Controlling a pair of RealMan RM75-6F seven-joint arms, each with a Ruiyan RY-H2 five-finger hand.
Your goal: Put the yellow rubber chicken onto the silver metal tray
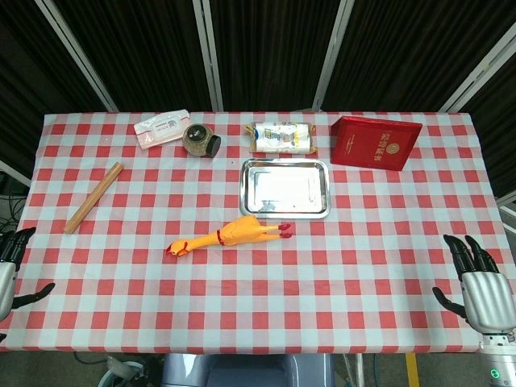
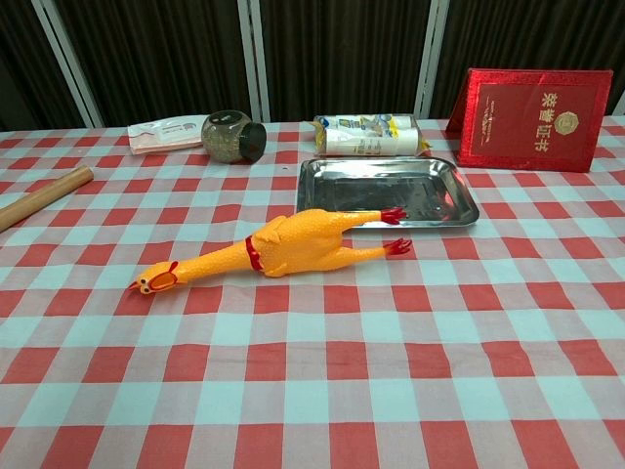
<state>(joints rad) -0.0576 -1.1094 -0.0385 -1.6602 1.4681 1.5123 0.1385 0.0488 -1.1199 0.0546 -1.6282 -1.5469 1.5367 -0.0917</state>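
Observation:
The yellow rubber chicken (image 1: pixel 230 235) lies on its side on the checked cloth, head to the left and red feet to the right; the chest view shows the chicken (image 2: pixel 283 249) just in front of the tray. The silver metal tray (image 1: pixel 247 189) sits bare behind it, its near rim (image 2: pixel 391 220) close to the chicken's feet. My left hand (image 1: pixel 10 270) hovers over the table's left front edge, fingers apart, holding nothing. My right hand (image 1: pixel 477 282) is at the right front edge, fingers spread and holding nothing. Neither hand shows in the chest view.
Behind the tray lie a wrapped packet (image 1: pixel 279 137), a dark jar on its side (image 1: pixel 200 139) and a white-pink pack (image 1: pixel 161 127). A red certificate folder stands at the back right. A wooden stick (image 1: pixel 93 197) lies at the left.

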